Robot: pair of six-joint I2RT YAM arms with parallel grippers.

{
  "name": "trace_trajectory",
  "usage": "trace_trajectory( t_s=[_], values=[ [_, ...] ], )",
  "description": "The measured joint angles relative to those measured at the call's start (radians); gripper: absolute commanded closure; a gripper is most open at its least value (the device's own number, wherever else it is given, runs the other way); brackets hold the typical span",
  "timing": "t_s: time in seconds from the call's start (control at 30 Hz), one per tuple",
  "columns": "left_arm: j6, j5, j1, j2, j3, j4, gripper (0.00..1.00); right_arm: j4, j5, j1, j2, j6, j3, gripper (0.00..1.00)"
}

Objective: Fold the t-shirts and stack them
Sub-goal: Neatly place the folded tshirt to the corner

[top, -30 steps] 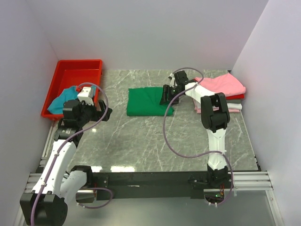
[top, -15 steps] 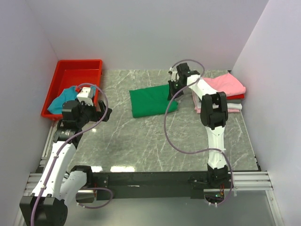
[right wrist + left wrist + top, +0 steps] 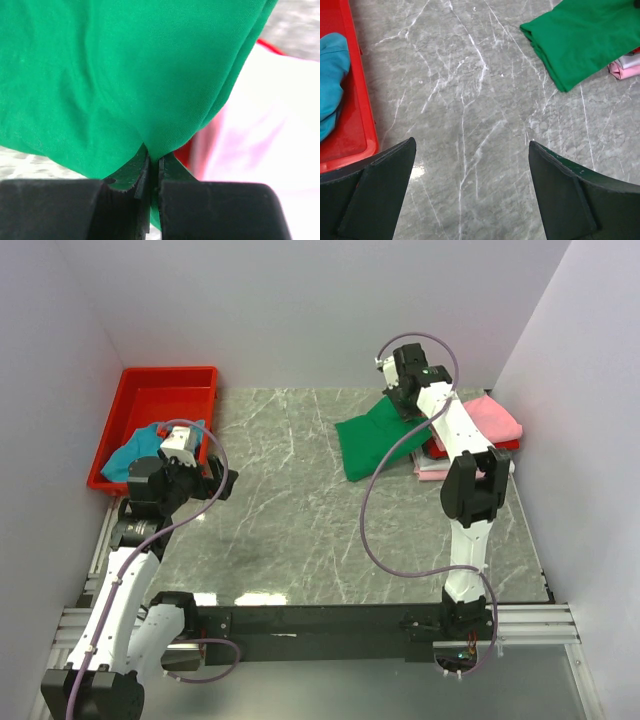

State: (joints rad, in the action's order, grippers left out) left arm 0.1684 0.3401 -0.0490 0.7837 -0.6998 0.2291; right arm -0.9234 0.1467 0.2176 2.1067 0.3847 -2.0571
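Green t-shirt point(image 3: 375, 440), the one in work: it sat at the far right of the marble table point(image 3: 300, 530), just left of the stack, folded into a thick bundle with its layered edges showing at the near-left end. Its far end was raised and bunched. I could not tell whether the low end touched the table. The right gripper point(image 3: 397, 408) was clamped tight on a pinch of the green cloth, jaws nearly meeting in the wrist view, with the cloth spilling out above them. Beside it the stack had the pink t-shirt point(image 3: 490, 415) on top, a thin edge of the red t-shirt point(image 3: 505, 445) beneath, and paler cloth at the bottom. The only container was the red tray point(image 3: 165, 375) at the far left. It held the teal-blue t-shirt point(image 3: 135, 450), crumpled in the near corner and lying inside the rim. The right arm was stretched far forward, wrist high. The left arm was bent, its left gripper point(image 3: 222, 480) spread wide over bare marble, gripping nothing.
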Motion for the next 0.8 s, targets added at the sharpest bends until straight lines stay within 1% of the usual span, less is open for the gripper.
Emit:
trace_trajectory(
  t_s=[0.1,0.23,0.53,0.8],
  values=[
    [-0.003,0.004,0.000,-0.003,0.000,0.001,0.01,0.005,0.074,0.000,-0.015,0.041,-0.002,1.00],
    [-0.007,0.009,0.000,-0.009,0.000,0.001,0.01,0.011,0.135,0.000,-0.027,0.089,-0.009,1.00],
    [-0.010,0.023,0.000,-0.011,0.000,0.001,0.01,0.044,0.182,0.000,-0.106,0.162,-0.026,1.00],
    [-0.014,0.029,0.000,-0.010,0.000,0.001,0.01,0.080,0.219,0.000,-0.139,0.200,-0.058,1.00]
  ],
)
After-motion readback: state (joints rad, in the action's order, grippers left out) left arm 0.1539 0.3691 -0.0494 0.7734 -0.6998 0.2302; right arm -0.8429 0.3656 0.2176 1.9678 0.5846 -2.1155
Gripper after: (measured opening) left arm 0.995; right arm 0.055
